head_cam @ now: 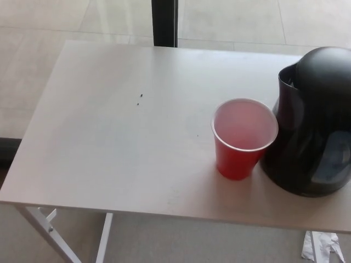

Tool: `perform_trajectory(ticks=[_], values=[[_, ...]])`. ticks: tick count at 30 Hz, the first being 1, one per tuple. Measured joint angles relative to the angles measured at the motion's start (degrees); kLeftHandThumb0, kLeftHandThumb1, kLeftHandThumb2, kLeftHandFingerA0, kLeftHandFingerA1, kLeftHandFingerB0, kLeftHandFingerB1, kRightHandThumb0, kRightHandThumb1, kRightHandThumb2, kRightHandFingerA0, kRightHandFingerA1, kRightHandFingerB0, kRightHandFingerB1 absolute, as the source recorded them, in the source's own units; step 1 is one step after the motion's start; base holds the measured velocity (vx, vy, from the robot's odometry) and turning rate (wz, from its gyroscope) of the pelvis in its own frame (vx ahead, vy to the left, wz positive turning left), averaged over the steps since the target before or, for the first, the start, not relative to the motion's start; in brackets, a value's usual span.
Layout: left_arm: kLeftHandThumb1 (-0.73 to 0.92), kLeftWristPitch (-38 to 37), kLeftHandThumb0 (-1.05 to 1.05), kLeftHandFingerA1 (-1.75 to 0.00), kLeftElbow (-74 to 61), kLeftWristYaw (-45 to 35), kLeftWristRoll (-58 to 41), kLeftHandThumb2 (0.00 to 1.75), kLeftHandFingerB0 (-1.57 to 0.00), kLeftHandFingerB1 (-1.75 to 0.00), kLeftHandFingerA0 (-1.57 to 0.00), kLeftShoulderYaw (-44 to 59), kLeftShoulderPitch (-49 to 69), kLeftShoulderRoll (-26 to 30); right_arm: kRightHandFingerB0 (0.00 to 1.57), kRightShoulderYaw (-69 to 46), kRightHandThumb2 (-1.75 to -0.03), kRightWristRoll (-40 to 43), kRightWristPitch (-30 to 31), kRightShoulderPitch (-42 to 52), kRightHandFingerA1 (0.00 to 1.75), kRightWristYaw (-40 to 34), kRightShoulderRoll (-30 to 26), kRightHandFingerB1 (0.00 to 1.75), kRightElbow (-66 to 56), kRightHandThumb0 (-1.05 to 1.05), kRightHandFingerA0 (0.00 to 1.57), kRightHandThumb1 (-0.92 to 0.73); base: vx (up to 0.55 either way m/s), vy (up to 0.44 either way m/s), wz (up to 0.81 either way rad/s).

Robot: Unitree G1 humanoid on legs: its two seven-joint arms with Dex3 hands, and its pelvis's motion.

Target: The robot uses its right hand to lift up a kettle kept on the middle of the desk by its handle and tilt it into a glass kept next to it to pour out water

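Since the red cup (243,139) stands upright just beside the black kettle (312,120), spout-side, we expect a short pour; neither hand in view, finger state unknown.

No text, label, brand or number can be read anywhere. The black kettle (312,120), the red cup (241,139) and the white tabletop (109,142) bear no legible marking; the kettle's pale side window shows only blur.

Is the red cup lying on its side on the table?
No. The red cup stands upright on the table, with its open mouth facing up, just left of the black kettle.
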Motion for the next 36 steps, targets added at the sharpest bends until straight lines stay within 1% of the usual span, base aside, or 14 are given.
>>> perform_trajectory(ticks=[1, 2, 6, 7, 11, 15, 17, 18, 24, 29, 31, 33, 34, 36], values=[[0.34, -0.1, -1.05, -0.59, 0.0, -0.4, -0.2, 1.17, -0.37, -0.91, -0.54, 0.4, -0.1, 0.2, 0.01, -1.1, -0.63, 0.6, -0.1, -0.3, 0.63, 0.1, -0.2, 0.19, 0.2, -0.64, 0.05, -0.68, 0.00, 0.000, 0.00], [0.44, -0.2, -1.05, -0.63, 0.1, -1.0, -0.5, 0.88, -0.39, -0.88, -0.52, 0.9, -0.2, 0.3, 0.00, -2.6, -0.94, 1.4, -0.1, -0.8, 0.44, 0.3, -0.3, 0.14, 0.6, -0.82, 0.03, -0.56, 0.00, 0.000, 0.00], [0.30, -0.3, -1.05, -0.56, 0.3, -2.6, -1.5, 1.15, -0.38, -0.87, -0.58, 2.2, -0.3, 0.4, 0.00, -8.1, -0.98, 4.3, 0.4, -2.1, 0.15, 0.9, -1.0, 0.07, 1.7, -0.92, 0.00, -0.62, 0.00, 0.000, 0.00], [0.44, -0.3, -1.05, -0.61, 0.4, -3.0, -1.7, 0.87, -0.41, -0.86, -0.56, 2.5, -0.3, 0.4, 0.00, -9.7, -0.98, 5.1, 0.7, -2.7, 0.22, 1.0, -1.5, 0.14, 2.2, -0.84, 0.00, -0.57, 0.00, 0.000, 0.00], [0.42, -0.3, -1.05, -0.62, 1.1, -4.3, -2.5, 0.86, -0.41, -0.84, -0.55, 3.7, -0.6, 0.4, 0.00, -14.9, -0.95, 8.3, 1.9, -5.6, 0.50, 1.1, -4.3, 0.11, 3.1, -0.83, 0.01, -0.59, 0.00, 0.000, 0.00], [0.32, -0.3, -1.05, -0.57, 1.7, -5.7, -3.5, 1.16, -0.38, -0.87, -0.56, 4.7, -1.1, 0.4, 0.00, -17.3, -0.92, 11.2, 3.4, -10.0, 0.18, 2.9, -6.7, 0.06, 2.3, -0.88, 0.02, -0.53, 0.00, 0.000, 0.00], [0.47, -0.3, -1.05, -0.60, 1.8, -6.2, -3.7, 0.88, -0.39, -0.84, -0.55, 4.8, -1.4, 0.4, 0.00, -16.3, -0.65, 12.3, 4.0, -12.8, 0.34, 4.7, -8.1, 0.18, 0.1, -0.84, 0.00, -0.59, 0.00, 0.000, 0.00], [0.45, -0.3, -1.05, -0.61, 1.9, -6.3, -3.8, 0.88, -0.41, -0.85, -0.55, 4.8, -1.5, 0.4, 0.00, -15.9, -0.87, 12.6, 4.2, -13.7, 0.10, 5.3, -8.5, 0.07, -0.8, -0.91, 0.00, -0.52, 0.00, 0.000, 0.00], [0.45, -0.4, -1.05, -0.61, 2.0, -7.2, -4.1, 0.88, -0.41, -0.83, -0.56, 4.8, -1.7, 0.4, 0.00, -10.8, -0.99, 14.7, 6.9, -20.6, 0.25, 10.4, -10.2, 0.20, -7.7, -1.05, 0.00, -0.60, 0.00, 0.000, 0.00], [0.31, -0.4, -1.05, -0.60, 2.7, -7.4, -4.1, 1.16, -0.39, -0.87, -0.59, 4.7, -1.8, 0.4, 0.00, -3.8, -0.63, 14.9, 8.5, -25.4, 0.00, 14.8, -10.2, 0.11, -11.2, -1.05, 0.00, -0.54, 0.00, 0.000, 0.00], [0.45, -0.4, -1.05, -0.62, 2.8, -7.5, -4.2, 0.88, -0.43, -0.83, -0.58, 4.8, -1.8, 0.4, 0.00, 0.0, -1.01, 14.7, 9.1, -26.8, 0.26, 16.8, -10.2, 0.28, -12.5, -0.75, 0.00, -0.45, 0.00, 0.000, 0.00], [0.29, -0.4, -1.05, -0.56, 2.8, -7.6, -4.2, 1.15, -0.42, -0.86, -0.58, 4.7, -1.8, 0.4, 0.00, 2.7, -0.57, 14.6, 9.5, -27.6, 0.04, 18.4, -10.3, 0.10, -13.3, -0.97, 0.00, -0.51, 0.00, 0.000, 0.00], [0.29, -0.4, -1.05, -0.57, 2.9, -7.7, -4.2, 1.16, -0.42, -0.86, -0.58, 4.7, -1.9, 0.4, 0.00, 4.1, -0.98, 14.6, 9.8, -27.8, 0.08, 19.3, -10.3, 0.00, -13.8, -0.95, 0.00, -0.54, 0.00, 0.000, 0.00], [0.44, -0.4, -1.05, -0.62, 2.9, -7.7, -4.2, 0.87, -0.45, -0.83, -0.57, 4.7, -1.9, 0.4, 0.00, 6.5, -0.92, 14.6, 10.4, -27.9, 0.11, 21.0, -10.3, 0.00, -15.0, -0.91, 0.00, -0.50, 0.00, 0.000, 0.00]])
